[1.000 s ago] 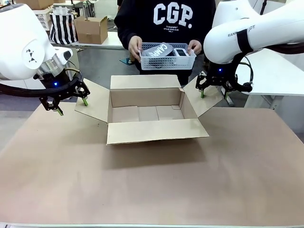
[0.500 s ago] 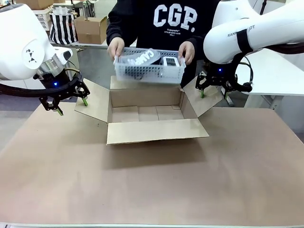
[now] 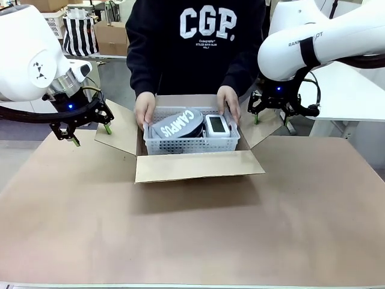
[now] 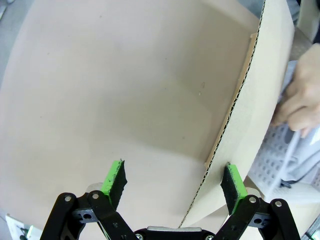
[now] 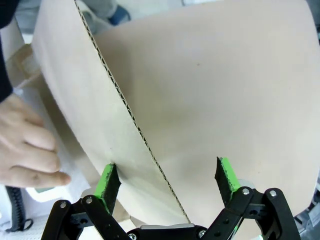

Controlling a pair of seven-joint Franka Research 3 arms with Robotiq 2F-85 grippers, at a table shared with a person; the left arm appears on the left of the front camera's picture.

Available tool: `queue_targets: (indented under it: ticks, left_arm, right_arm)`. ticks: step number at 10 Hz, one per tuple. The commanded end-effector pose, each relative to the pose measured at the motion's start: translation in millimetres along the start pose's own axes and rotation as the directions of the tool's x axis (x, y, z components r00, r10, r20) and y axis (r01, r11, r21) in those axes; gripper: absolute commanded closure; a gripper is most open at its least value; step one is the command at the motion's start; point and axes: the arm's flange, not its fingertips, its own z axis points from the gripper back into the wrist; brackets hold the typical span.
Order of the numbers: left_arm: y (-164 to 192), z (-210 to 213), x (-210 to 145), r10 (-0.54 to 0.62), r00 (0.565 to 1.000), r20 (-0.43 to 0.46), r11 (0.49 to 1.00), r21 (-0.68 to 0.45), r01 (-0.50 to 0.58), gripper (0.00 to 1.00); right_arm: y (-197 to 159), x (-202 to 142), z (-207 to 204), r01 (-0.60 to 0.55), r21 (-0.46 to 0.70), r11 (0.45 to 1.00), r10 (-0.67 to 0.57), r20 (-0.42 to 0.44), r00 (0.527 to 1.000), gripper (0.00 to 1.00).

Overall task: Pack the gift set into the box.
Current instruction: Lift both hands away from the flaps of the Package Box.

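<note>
The brown carton (image 3: 198, 165) stands open at the table's middle, all flaps spread. A person's hands (image 3: 144, 108) hold the white perforated tray (image 3: 192, 145) down inside it, with the grey "CAMPUS" fabric (image 3: 178, 123) and the white-framed gadget (image 3: 217, 124) in the tray. My left gripper (image 3: 92, 135) is open astride the left flap's edge (image 4: 227, 130), green pads (image 4: 114, 176) on either side. My right gripper (image 3: 272, 120) is open too, astride the right flap (image 5: 100, 115). A hand (image 5: 25, 150) rests just beyond it.
The brown table top (image 3: 192, 235) stretches wide in front of the carton. Behind the person are a smaller cardboard box (image 3: 114, 37) and a striped bag (image 3: 79, 33). A white table (image 3: 355, 90) stands at the right.
The person has brought the tray from chest height forward and down into the carton. Both grippers have stayed in place at the side flaps.
</note>
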Motion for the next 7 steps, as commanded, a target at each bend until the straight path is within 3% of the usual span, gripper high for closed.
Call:
queue_targets:
  ticks: [1, 7]
  left_arm:
    - [-0.6, 2.6, -1.8, 0.009, 1.000, 0.008, 1.000, 0.021, -0.009, 0.00]
    - [-0.6, 2.6, -1.8, 0.009, 1.000, 0.008, 1.000, 0.021, -0.009, 0.00]
  right_arm:
    - [-0.2, 1.0, 3.0, 0.000, -0.025, 1.000, 0.000, 0.015, 1.000, 0.00]
    - [-0.2, 1.0, 3.0, 0.000, -0.025, 1.000, 0.000, 0.015, 1.000, 0.00]
